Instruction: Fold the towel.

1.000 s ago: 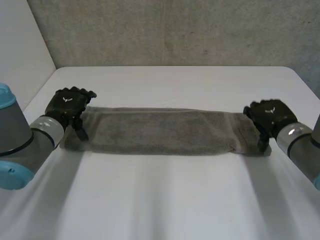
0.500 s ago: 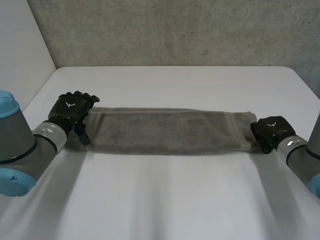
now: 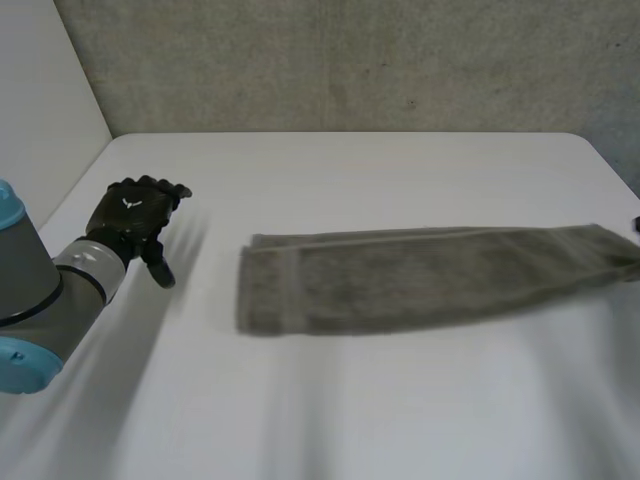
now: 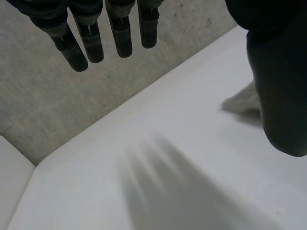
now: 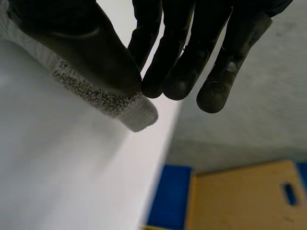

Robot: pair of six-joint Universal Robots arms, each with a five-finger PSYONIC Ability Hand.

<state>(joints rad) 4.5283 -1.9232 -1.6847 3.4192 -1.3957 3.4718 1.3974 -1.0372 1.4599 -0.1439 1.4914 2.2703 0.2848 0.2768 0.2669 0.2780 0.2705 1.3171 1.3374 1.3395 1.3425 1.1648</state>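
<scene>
Long grey terry towel [image 3: 420,275] in a strip: crosswise fold probably left.
Right hand [image 5: 72,43] fingers pinch its end; left hand [image 3: 133,215] fingers open, empty.

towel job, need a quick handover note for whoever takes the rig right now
Left robot hand: open, holding nothing, over the bare table, apart from the towel's free end.
Right robot hand: shut on the towel, pinching its other end between thumb and fingers, out by the table's right edge.
Towel: a long narrow strip lying on the table except for its right end, lifted by the right hand.
Done: it looks doubled lengthwise, though that is not certain.
Left: probably take the free end with the left robot hand, then fold end to end.
</scene>
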